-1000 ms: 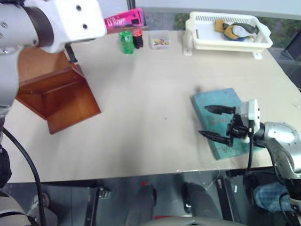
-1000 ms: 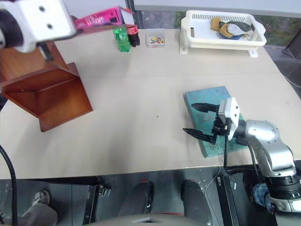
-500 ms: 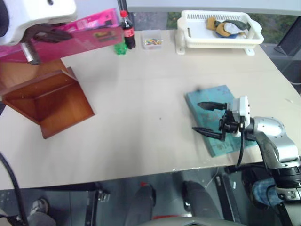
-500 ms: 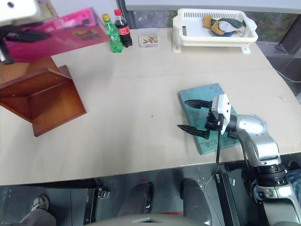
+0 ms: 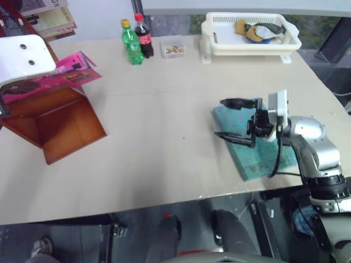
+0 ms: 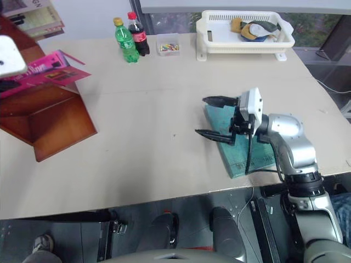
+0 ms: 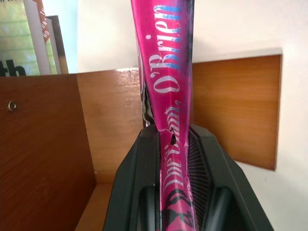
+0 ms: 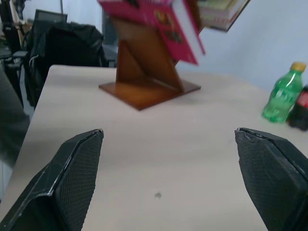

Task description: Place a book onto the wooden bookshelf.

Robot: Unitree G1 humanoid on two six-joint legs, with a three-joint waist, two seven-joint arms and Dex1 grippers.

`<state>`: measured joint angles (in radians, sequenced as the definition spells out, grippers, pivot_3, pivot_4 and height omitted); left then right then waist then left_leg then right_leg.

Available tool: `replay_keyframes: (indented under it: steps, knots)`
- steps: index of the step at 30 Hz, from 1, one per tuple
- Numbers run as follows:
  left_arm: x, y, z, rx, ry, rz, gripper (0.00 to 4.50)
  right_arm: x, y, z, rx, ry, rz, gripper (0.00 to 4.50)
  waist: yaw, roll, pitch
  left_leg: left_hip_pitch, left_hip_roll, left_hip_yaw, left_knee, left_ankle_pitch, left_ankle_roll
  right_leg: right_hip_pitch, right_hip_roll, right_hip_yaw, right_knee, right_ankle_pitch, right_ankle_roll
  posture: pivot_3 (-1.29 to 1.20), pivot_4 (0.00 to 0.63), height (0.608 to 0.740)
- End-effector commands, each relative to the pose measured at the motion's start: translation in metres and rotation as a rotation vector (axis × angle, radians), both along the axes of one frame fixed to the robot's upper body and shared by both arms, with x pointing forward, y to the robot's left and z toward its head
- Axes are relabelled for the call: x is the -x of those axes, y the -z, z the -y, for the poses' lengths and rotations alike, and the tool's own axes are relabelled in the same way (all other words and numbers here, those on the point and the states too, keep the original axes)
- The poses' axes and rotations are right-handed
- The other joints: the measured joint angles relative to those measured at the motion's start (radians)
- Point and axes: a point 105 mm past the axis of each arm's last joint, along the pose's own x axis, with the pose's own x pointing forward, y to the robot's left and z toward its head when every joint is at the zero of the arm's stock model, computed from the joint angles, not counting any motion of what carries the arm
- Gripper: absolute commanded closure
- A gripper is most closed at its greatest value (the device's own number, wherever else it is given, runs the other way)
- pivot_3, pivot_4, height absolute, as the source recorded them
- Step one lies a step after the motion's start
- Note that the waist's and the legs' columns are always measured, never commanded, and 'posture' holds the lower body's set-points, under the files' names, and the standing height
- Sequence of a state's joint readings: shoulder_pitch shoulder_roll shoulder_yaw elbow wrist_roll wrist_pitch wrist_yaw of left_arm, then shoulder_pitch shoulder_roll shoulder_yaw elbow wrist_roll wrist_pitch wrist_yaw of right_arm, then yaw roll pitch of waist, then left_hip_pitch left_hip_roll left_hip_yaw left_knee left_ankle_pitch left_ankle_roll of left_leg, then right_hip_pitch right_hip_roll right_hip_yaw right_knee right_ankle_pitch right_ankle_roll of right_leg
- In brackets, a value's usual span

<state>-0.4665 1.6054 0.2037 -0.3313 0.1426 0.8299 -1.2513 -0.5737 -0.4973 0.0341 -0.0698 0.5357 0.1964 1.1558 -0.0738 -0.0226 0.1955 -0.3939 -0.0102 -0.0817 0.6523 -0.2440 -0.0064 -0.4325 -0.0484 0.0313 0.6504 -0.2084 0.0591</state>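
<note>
Currently the book (image 5: 57, 74) hangs over the wooden bookshelf (image 5: 52, 118), clamped at its spine by the left gripper (image 7: 175, 192); the right gripper (image 6: 214, 118) hovers with fingers spread, empty, above the teal book (image 5: 258, 150).

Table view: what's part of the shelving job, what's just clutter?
Job: pink book, clamped in the left gripper; wooden bookshelf.

Clutter: teal book under the open right gripper; green bottle; cola bottle; small clear box; white basket.
</note>
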Motion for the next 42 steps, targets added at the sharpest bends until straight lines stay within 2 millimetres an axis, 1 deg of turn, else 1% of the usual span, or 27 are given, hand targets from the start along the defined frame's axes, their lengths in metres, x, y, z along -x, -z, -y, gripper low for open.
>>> replay_keyframes:
  steps: [1,3,6,8,11,14,19,24,25,26,27,29,30,32,35,37,38,39,42]
  knots:
    - [0.003,-0.006,-0.005,-0.011,-0.007,0.053,3.67,0.002,-0.023,-0.005,-0.050,-0.014,0.053,0.00,0.000,0.000,0.000,0.001,0.000,0.000,0.000,0.000,0.000,0.000,0.000,0.000,0.001,0.001,-0.002,0.00,0.150,0.740]
    - [0.003,-0.006,-0.005,-0.014,0.000,0.058,3.67,0.001,-0.027,-0.005,-0.066,-0.013,0.055,0.00,0.000,0.000,0.000,0.001,0.000,0.001,0.000,0.000,0.000,0.000,0.000,0.001,0.003,0.001,-0.002,0.00,0.150,0.740]
    - [0.002,-0.007,-0.004,-0.015,0.007,0.077,3.67,0.003,-0.043,-0.004,-0.152,-0.022,0.065,0.00,0.000,0.000,0.000,0.001,0.000,0.002,0.000,0.000,0.000,-0.001,0.000,0.003,0.003,0.001,-0.003,0.00,0.150,0.740]
    - [0.000,-0.009,-0.004,-0.025,0.015,0.093,3.67,0.009,-0.056,-0.005,-0.232,-0.046,0.061,0.00,0.001,0.000,0.000,0.001,0.000,0.004,0.000,0.000,0.000,-0.002,0.000,0.004,0.005,0.001,-0.003,0.00,0.150,0.740]
    - [-0.001,-0.010,-0.002,-0.027,0.024,0.099,3.67,0.014,-0.064,-0.004,-0.296,-0.072,0.043,0.00,0.005,0.000,0.000,0.001,0.000,0.004,0.000,0.000,0.000,-0.003,0.000,0.005,0.006,0.001,-0.003,0.00,0.150,0.740]
    - [-0.002,-0.010,-0.002,-0.046,0.029,0.093,3.67,0.016,-0.068,-0.004,-0.332,-0.082,0.029,0.00,0.005,0.000,0.000,0.001,0.000,0.004,0.000,0.000,0.000,-0.003,0.000,0.005,0.006,0.001,-0.003,0.00,0.150,0.740]
    - [-0.004,-0.010,-0.004,-0.047,0.036,0.104,3.67,0.017,-0.067,-0.006,-0.339,-0.094,0.028,0.00,0.005,0.000,0.000,0.001,-0.001,0.004,0.000,0.000,0.000,-0.003,0.000,0.006,0.007,0.001,-0.003,0.00,0.150,0.740]
    - [-0.006,-0.009,-0.003,-0.041,0.056,0.098,3.67,0.017,-0.065,-0.002,-0.332,-0.088,0.027,0.00,0.005,0.000,0.000,0.001,-0.001,0.005,0.000,0.000,0.000,-0.003,0.000,0.006,0.007,0.001,-0.003,0.00,0.150,0.740]
    - [-0.006,-0.010,-0.003,-0.036,0.057,0.103,3.10,0.016,-0.064,-0.001,-0.326,-0.085,0.027,0.00,0.005,0.000,0.000,0.001,-0.001,0.005,0.000,0.000,0.000,-0.003,0.000,0.006,0.007,0.001,-0.003,0.00,0.150,0.740]
    - [-0.006,-0.010,-0.002,-0.034,0.057,0.106,2.84,0.016,-0.063,-0.001,-0.322,-0.083,0.027,0.00,0.005,0.000,0.000,0.001,-0.001,0.005,0.000,0.000,0.000,-0.003,0.000,0.006,0.007,0.001,-0.003,0.00,0.150,0.740]
    - [-0.006,-0.011,-0.004,-0.030,0.051,0.110,2.46,0.016,-0.061,0.000,-0.316,-0.080,0.024,0.00,0.005,0.000,0.000,0.001,-0.001,0.005,0.000,0.000,0.000,-0.003,0.000,0.006,0.007,0.001,-0.003,0.00,0.150,0.740]
    - [-0.005,-0.012,-0.006,-0.028,0.043,0.114,1.54,0.016,-0.059,-0.001,-0.310,-0.078,0.021,0.00,0.006,0.000,0.000,0.001,-0.001,0.005,0.000,0.000,0.000,-0.003,0.000,0.006,0.007,0.001,-0.003,0.00,0.150,0.740]
    - [-0.005,-0.013,-0.006,-0.030,0.041,0.119,0.97,0.016,-0.059,0.000,-0.309,-0.078,0.020,0.00,0.006,0.000,0.000,0.001,-0.001,0.005,0.000,0.000,0.000,-0.003,0.000,0.006,0.007,0.001,-0.003,0.00,0.150,0.740]
    - [-0.005,-0.017,-0.007,-0.037,0.038,0.155,0.03,0.016,-0.059,0.000,-0.305,-0.079,0.019,0.00,0.006,0.000,0.000,0.001,-0.001,0.005,0.000,0.000,0.000,-0.003,0.000,0.006,0.007,0.001,-0.003,0.00,0.150,0.740]
    - [-0.004,-0.024,-0.002,-0.029,0.089,0.199,0.03,0.016,-0.057,0.002,-0.291,-0.080,0.012,0.00,0.006,0.000,0.000,0.001,-0.001,0.005,0.000,0.000,0.000,-0.003,0.000,0.006,0.007,0.001,-0.003,0.00,0.150,0.740]
    - [0.000,-0.029,0.009,-0.021,0.190,0.236,0.03,0.015,-0.056,0.004,-0.284,-0.080,0.009,0.00,0.006,0.000,0.000,0.001,-0.001,0.005,0.000,0.000,0.000,-0.003,0.000,0.006,0.007,0.001,-0.003,0.00,0.150,0.740]
    - [0.004,-0.032,0.018,-0.011,0.273,0.258,0.03,0.014,-0.056,0.004,-0.282,-0.080,0.007,0.00,0.006,0.000,0.000,0.001,-0.001,0.005,0.000,0.000,0.000,-0.004,0.000,0.006,0.007,0.001,-0.003,0.00,0.150,0.740]
    - [0.010,-0.035,0.025,0.010,0.321,0.277,0.03,0.014,-0.056,0.005,-0.280,-0.080,0.005,0.00,0.007,0.000,0.000,0.001,-0.001,0.005,0.000,0.000,0.000,-0.004,0.000,0.006,0.006,0.001,-0.003,0.00,0.150,0.740]
    - [0.024,-0.048,0.039,0.048,0.409,0.346,0.03,0.013,-0.055,0.007,-0.274,-0.083,-0.002,0.00,0.007,-0.001,0.000,-0.001,0.000,0.005,0.001,0.000,0.000,-0.005,0.000,0.006,0.006,0.001,-0.003,0.00,0.150,0.740]
